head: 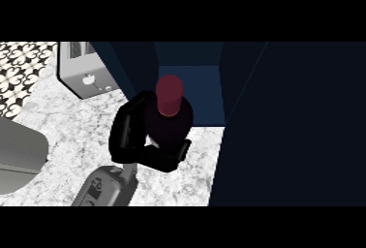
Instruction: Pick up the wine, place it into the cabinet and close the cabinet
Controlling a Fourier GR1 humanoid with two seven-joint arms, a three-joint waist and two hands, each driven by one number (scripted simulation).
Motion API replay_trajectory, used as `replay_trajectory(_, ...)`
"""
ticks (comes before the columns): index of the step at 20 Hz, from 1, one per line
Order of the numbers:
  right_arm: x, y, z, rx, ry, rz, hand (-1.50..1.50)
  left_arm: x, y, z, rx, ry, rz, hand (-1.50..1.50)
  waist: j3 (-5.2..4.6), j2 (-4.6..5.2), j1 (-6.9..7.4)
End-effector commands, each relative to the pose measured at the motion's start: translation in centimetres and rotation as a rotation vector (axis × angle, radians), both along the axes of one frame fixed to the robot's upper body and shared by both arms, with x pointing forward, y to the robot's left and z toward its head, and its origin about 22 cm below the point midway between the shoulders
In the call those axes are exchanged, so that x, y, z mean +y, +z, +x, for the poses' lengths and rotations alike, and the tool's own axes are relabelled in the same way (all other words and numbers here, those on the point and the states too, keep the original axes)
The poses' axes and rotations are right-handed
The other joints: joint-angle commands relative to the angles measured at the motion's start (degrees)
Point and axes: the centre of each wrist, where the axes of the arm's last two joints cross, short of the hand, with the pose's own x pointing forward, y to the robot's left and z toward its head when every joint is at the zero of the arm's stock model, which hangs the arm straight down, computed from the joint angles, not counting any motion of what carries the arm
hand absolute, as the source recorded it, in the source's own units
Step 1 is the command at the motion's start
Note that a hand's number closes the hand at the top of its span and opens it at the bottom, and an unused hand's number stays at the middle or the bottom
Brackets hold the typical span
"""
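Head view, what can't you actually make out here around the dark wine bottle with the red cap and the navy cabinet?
- Dark wine bottle with red cap: its lower body and base, hidden by the black hand curled round it.
- Navy cabinet: its inside is mostly hidden behind the bottle and the dark door panel.
- Other hand: not in the head view.
- Silver toaster: cut off by the top edge.

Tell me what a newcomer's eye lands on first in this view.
First, the wine bottle with its dark red top, at the centre, gripped by the black robot hand whose fingers curl round its dark body. Just behind it stands the open dark blue cabinet, its big door filling the right side. A white toaster sits at the upper left on the marbled counter.
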Motion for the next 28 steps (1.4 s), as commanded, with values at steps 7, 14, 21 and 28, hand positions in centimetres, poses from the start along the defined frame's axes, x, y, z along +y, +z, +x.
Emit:
replay_trajectory(7,-0.4,-0.4,-2.9,0.022,0.1,0.006,-1.5,-3.7,5.8,3.4,0.091,0.054,0.002,1.5,-0.02,0.07,-0.5)
replay_trajectory(14,-0.5,-0.5,-1.4,-0.01,0.091,0.023,-1.5,-2.9,6.6,7.0,0.046,0.091,0.016,1.5,-0.04,0.26,-0.24)
replay_trajectory(21,-0.7,0.4,-2.3,0.004,0.098,-0.007,-1.5,-5.6,4.9,7.6,-0.001,0.143,0.18,1.5,-0.04,0.12,-0.71)
replay_trajectory(28,-1.5,0.2,-2.8,-0.012,0.099,-0.012,-1.5,-3.3,1.1,9.6,0.011,0.165,0.196,1.5,-0.03,0.26,-0.97)
